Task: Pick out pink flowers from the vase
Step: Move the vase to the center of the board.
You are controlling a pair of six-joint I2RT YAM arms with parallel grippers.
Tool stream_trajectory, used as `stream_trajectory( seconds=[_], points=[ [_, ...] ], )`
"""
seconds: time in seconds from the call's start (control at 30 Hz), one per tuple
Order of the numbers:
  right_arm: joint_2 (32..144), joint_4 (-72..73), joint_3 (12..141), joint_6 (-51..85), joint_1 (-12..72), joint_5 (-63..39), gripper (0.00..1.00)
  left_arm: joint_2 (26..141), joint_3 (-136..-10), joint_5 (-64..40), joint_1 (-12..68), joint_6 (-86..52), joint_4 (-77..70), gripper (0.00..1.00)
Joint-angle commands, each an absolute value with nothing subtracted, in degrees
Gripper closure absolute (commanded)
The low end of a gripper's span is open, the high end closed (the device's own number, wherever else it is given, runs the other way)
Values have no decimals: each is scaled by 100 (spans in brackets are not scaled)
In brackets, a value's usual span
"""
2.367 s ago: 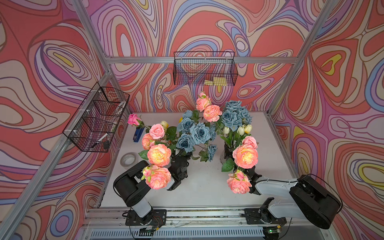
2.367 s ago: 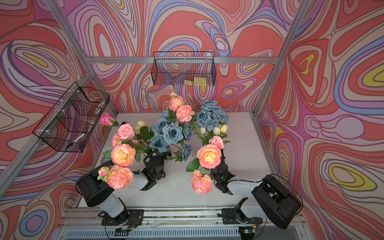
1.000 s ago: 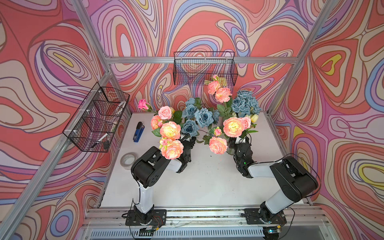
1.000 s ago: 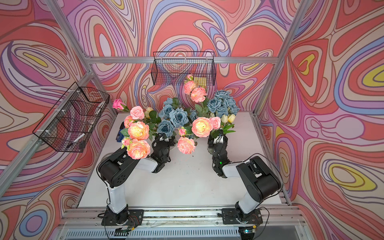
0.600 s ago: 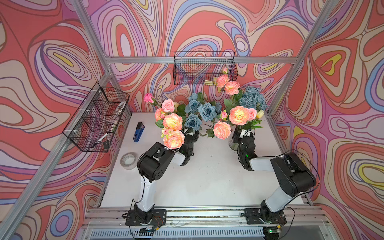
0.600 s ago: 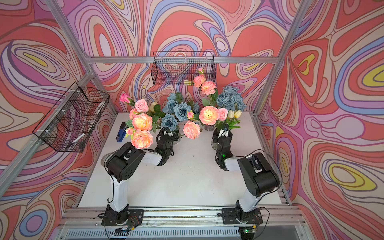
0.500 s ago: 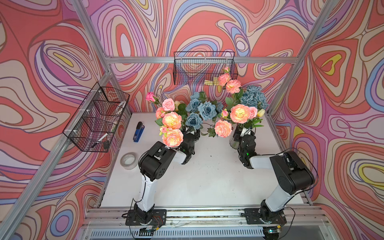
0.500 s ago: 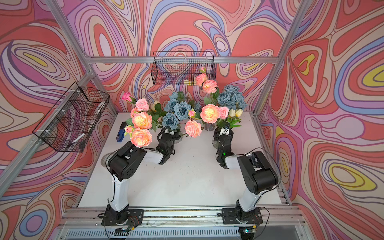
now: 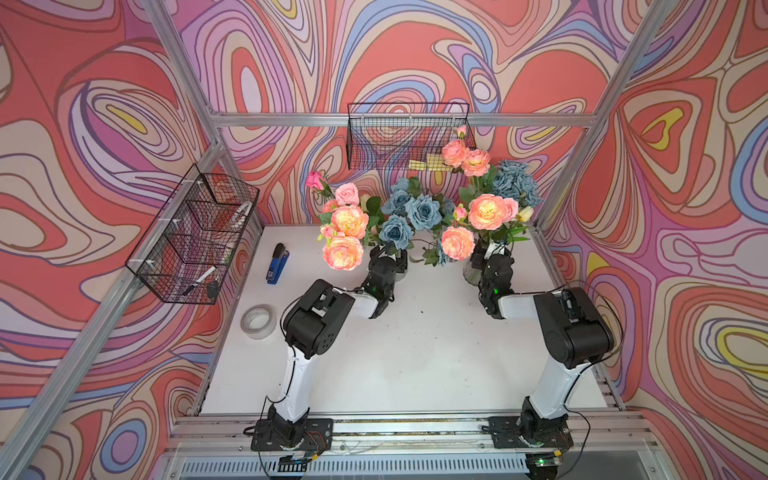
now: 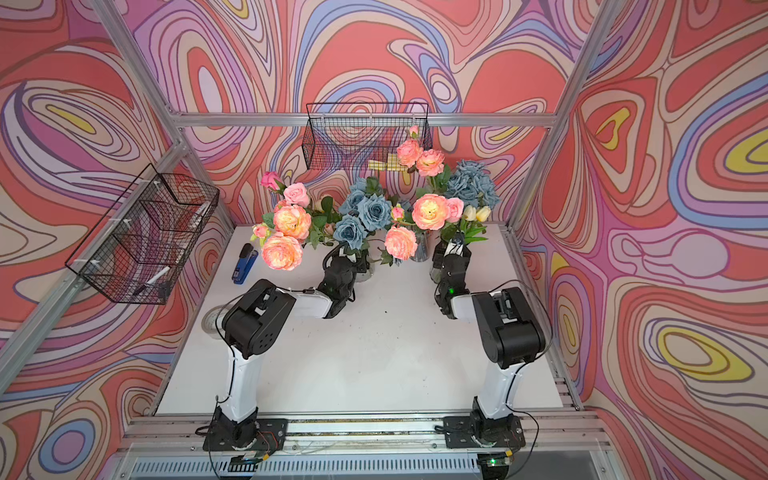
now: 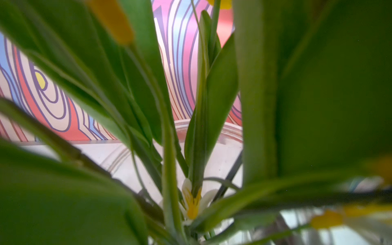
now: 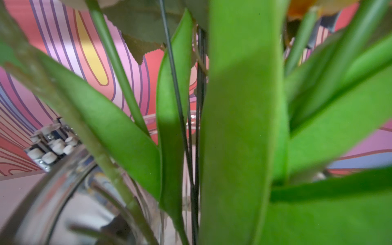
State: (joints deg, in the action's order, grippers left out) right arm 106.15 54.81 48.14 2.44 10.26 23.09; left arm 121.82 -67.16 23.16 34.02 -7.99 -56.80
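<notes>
- The white worktop is crowded along its far edge. From the arms' elbows back to the near edge it's one big bare stretch.
- Along the left edge there's a blue stapler and a roll of clear tape. The black wire basket on the back wall hangs right behind the tallest blooms.
- The artificial peach-pink flowers on leafy green stems stand in two bunches by the far edge, one left of centre and one toward the far right corner. Dusty blue roses sit between them.
- The left fingers are down low at a clear glass vase, under the left bunch and a bit to its right.
- The right fingers are low beside a second glass vase, right below the right bunch.
- Both wrist views are just green leaves, stems and a glass rim. Still, both pairs of fingers are well apart, though I honestly can't tell whether they've got hold of anything.
</notes>
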Motion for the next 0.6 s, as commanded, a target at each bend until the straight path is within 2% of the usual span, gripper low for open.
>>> stream_trajectory(
  seconds=[0.0, 0.2, 0.57],
  points=[
    [10763, 5471, 5176, 334, 977, 2121, 50, 12158, -7053, 2200, 3384, -905, -5526, 27],
    [10946, 5335, 5449, 299, 940, 2076, 46, 12005, -7365, 2281, 3375, -1097, -4599, 26],
    [10994, 5219, 5581, 334, 888, 2128, 42, 12593, -7300, 2238, 3375, -975, -6064, 22]
  ],
)
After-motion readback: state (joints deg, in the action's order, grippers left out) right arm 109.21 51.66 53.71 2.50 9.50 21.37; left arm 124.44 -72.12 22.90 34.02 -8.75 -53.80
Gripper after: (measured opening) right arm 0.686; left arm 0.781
